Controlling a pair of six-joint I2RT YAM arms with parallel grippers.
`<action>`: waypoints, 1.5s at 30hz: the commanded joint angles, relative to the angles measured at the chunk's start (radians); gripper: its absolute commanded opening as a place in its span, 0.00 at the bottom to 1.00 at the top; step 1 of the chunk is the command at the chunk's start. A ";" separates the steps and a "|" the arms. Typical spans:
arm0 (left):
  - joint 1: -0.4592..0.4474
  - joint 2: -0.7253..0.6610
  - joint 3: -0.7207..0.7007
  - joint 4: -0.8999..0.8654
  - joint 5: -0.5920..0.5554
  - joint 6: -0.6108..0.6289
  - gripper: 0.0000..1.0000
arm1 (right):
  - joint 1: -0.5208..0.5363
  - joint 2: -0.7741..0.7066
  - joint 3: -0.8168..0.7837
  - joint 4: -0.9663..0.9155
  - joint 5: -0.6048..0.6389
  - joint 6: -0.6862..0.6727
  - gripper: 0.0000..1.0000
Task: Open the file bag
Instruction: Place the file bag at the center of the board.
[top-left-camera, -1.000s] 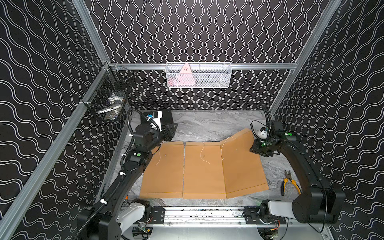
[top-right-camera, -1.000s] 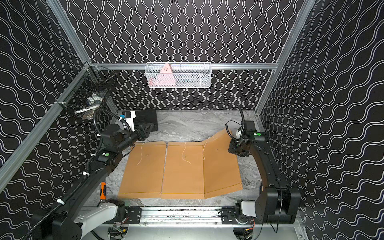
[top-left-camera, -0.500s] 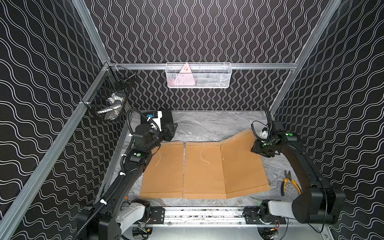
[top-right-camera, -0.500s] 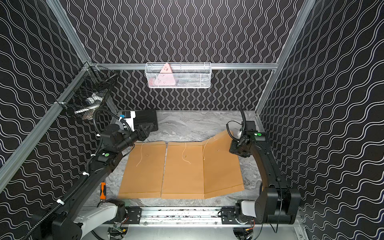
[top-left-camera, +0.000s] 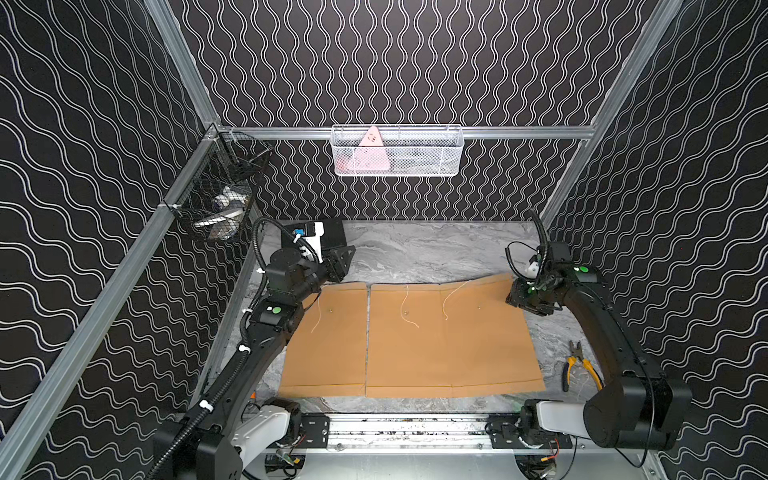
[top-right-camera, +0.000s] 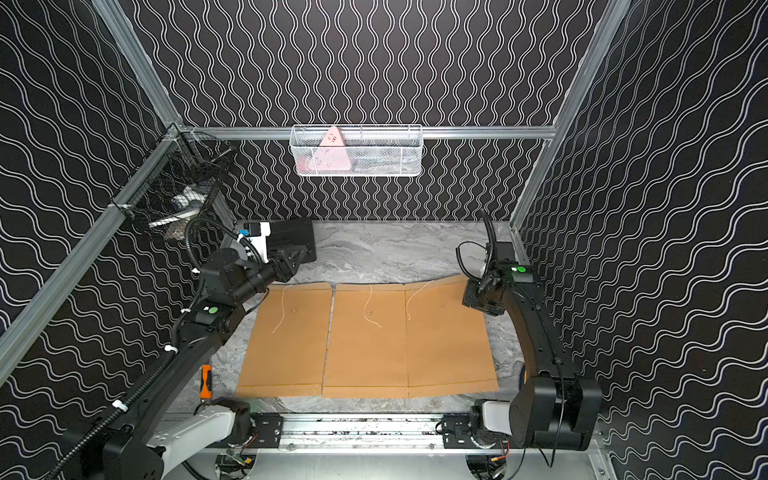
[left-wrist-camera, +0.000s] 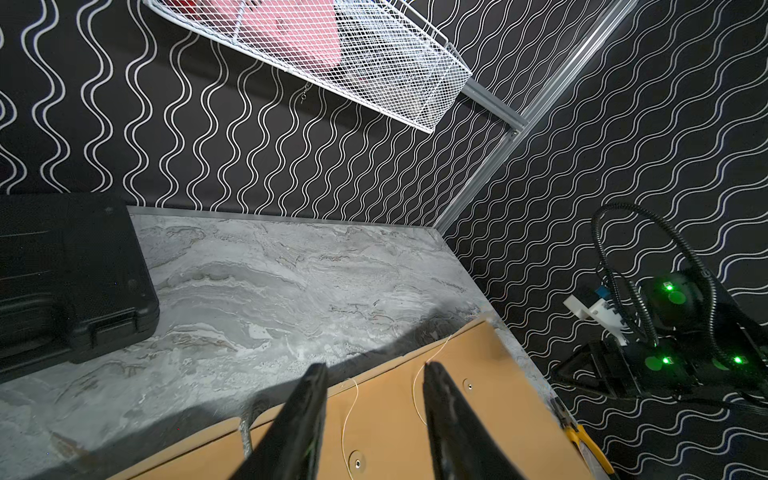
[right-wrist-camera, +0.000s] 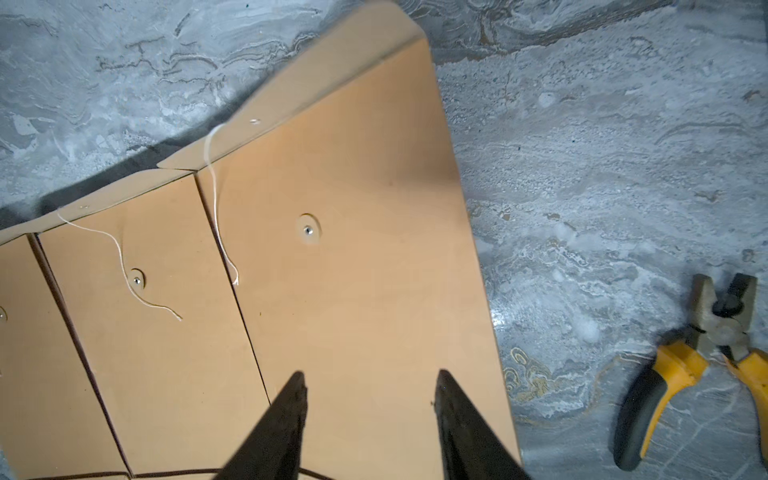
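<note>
Three brown file bags lie side by side on the marble table in both top views: left (top-left-camera: 328, 340), middle (top-left-camera: 405, 345) and right (top-left-camera: 486, 336). Each has a loose white string. The right file bag (right-wrist-camera: 353, 257) shows its button (right-wrist-camera: 308, 230), its trailing string (right-wrist-camera: 214, 195) and a slightly lifted flap (right-wrist-camera: 332, 70). My right gripper (top-left-camera: 527, 305) (right-wrist-camera: 370, 374) hovers above this bag, open and empty. My left gripper (top-left-camera: 343, 261) (left-wrist-camera: 375, 365) is open and empty too. It stands over the far edge of the left bag and points at the back wall.
A black case (top-left-camera: 328, 235) sits at the back left, beside my left gripper. Yellow-handled pliers (top-left-camera: 577, 368) lie right of the bags. A white wire basket (top-left-camera: 397, 151) hangs on the back wall and a black one (top-left-camera: 220, 199) on the left rail. An orange tool (top-right-camera: 205, 382) lies front left.
The right file bag's raised far right corner has sunk toward the table. My right gripper's jaws have widened. The left arm has not moved.
</note>
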 joint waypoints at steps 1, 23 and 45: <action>0.002 -0.008 0.003 0.027 0.005 0.010 0.43 | -0.003 -0.006 0.007 -0.019 0.014 0.005 0.52; 0.002 0.042 0.007 -0.007 -0.033 0.028 0.45 | -0.008 -0.040 0.030 0.003 0.008 0.052 0.56; -0.108 0.044 -0.135 -0.167 -0.355 0.122 0.99 | -0.008 -0.131 -0.200 0.247 0.112 0.145 1.00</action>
